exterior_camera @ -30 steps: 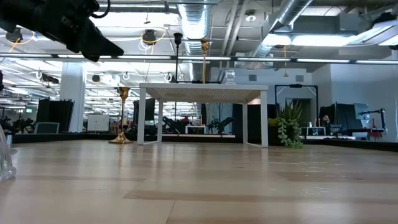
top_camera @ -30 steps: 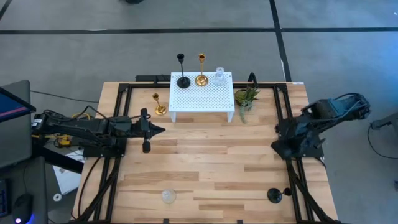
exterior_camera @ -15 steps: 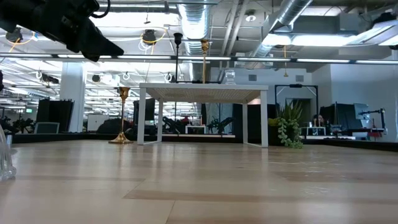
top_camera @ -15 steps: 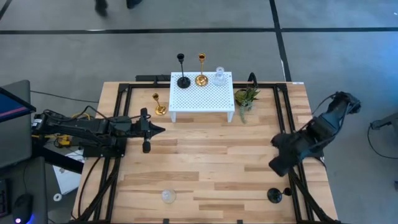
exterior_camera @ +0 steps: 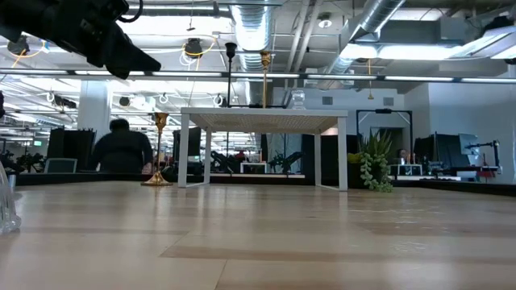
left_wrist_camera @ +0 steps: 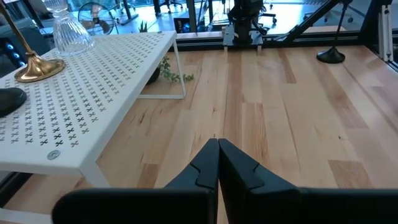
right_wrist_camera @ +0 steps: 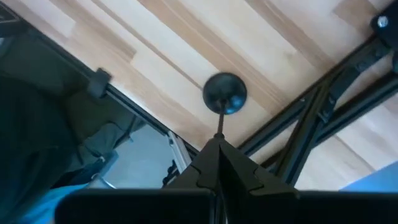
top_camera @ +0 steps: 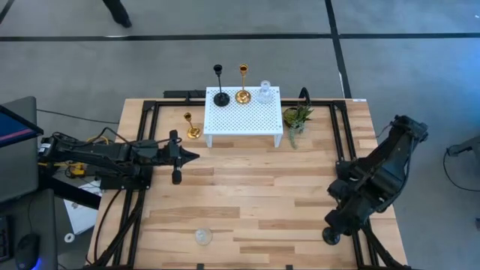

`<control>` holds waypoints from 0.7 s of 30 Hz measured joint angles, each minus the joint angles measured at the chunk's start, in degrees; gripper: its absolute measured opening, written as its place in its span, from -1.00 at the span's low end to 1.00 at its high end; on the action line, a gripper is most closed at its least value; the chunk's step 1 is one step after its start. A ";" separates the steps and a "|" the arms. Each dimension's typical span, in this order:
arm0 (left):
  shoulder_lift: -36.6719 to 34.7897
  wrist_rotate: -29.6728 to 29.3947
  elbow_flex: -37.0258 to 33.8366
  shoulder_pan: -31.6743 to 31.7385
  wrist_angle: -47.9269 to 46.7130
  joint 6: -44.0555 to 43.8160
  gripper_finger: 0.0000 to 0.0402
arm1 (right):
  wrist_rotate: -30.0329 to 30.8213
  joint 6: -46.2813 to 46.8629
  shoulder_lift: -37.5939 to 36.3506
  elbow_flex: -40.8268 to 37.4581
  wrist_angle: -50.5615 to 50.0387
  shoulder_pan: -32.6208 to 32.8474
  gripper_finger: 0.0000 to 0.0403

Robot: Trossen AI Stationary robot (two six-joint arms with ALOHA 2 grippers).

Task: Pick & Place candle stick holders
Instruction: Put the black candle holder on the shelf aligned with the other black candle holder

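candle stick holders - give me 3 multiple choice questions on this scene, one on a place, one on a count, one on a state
1. Where does the lone gold holder stand?
A. on the table beside the white stand
B. on the stand
C. by the plant

2. How many holders are on the white stand?
A. one
B. three
C. five

3. How are the right gripper fingers?
A. wide open
B. shut, holding nothing
C. shut on a glass holder

Answers:
1. A: the high view shows it on the wood just left of the stand.
2. B: a black holder, a gold holder and a clear holder stand along its far edge.
3. B: the right wrist view shows the fingers closed together above the other black holder, not touching it.
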 joint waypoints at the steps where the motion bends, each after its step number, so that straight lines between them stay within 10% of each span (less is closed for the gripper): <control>1: 0.00 0.00 0.00 0.00 0.10 -0.02 -0.97 | -0.59 0.47 0.60 0.00 -0.25 0.04 -1.00; 21: 0.02 2.70 0.00 0.00 0.83 -2.85 -0.97 | -2.75 14.12 6.48 0.09 1.95 9.00 -1.00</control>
